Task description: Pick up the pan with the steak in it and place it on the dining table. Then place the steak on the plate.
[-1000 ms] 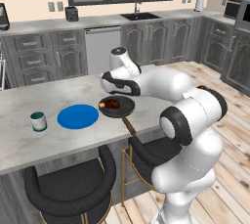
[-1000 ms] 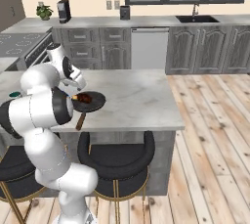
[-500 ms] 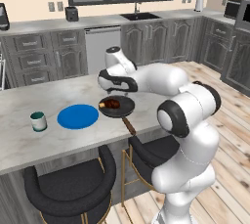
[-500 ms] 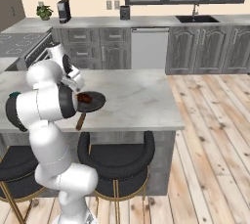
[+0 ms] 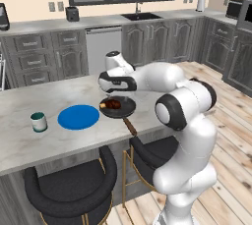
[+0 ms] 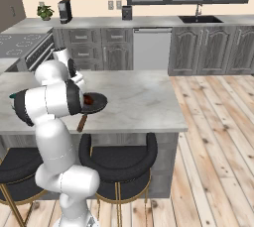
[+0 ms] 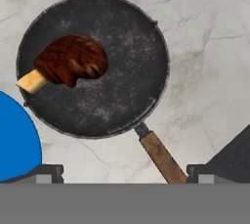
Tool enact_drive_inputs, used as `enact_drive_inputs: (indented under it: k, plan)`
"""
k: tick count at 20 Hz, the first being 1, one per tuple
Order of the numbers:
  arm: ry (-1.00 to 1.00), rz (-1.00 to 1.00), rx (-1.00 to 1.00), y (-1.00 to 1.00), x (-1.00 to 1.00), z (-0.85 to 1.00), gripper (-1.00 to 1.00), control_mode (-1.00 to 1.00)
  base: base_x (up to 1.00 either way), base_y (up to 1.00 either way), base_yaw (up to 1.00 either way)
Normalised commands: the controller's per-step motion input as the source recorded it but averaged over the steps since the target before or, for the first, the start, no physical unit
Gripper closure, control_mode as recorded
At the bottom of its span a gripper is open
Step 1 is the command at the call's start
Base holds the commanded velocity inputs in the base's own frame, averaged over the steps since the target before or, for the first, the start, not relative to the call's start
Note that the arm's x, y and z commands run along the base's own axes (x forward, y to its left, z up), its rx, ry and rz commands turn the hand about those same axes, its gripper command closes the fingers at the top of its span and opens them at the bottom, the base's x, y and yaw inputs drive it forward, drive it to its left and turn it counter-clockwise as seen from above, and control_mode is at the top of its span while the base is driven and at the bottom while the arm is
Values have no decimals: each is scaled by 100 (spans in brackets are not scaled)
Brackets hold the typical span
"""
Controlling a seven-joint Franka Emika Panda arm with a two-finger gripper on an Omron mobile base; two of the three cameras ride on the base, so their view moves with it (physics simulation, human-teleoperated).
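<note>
The black pan (image 7: pixel 97 96) rests on the light marbled dining table (image 7: pixel 210 32), its brown handle (image 7: pixel 161 157) pointing toward the table's near edge. The reddish-brown steak (image 7: pixel 71 61) lies inside the pan, its tan end toward the blue plate (image 7: pixel 17 140). That plate (image 5: pixel 78 117) lies flat just left of the pan (image 5: pixel 120 108). My gripper (image 7: pixel 124 174) hovers above the pan, open, with nothing between its fingertips (image 7: pixel 46 171). From the right side, the pan (image 6: pixel 95 103) and steak (image 6: pixel 89 99) peek out beside my arm.
A small teal-banded mug (image 5: pixel 38 122) stands left of the plate. Two black stools (image 5: pixel 74 189) sit under the table's near edge. The table top (image 6: pixel 144 97) stretches bare to the right of the pan. Cabinets and a sink line the far wall.
The hand has shifted slightly left above the pan and the arm has swung its elbow. Pan, steak and plate have stayed where they were on the table.
</note>
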Motion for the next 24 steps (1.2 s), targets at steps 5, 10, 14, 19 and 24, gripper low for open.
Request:
enact_drive_inputs:
  k: [5, 10, 14, 19, 24]
  plan:
    - [5, -14, 0, 15, 38, -25, -100, -100, 0, 0, 0]
    - [4, -17, 0, 21, 43, -26, -100, -100, 0, 0, 0]
    - [2, -17, 0, 16, 49, -19, -100, -100, 0, 0, 0]
    - [3, -15, 0, 6, 51, -20, -100, -100, 0, 0, 0]
    - [6, -6, 2, -2, 19, -20, -100, -100, 0, 0, 0]
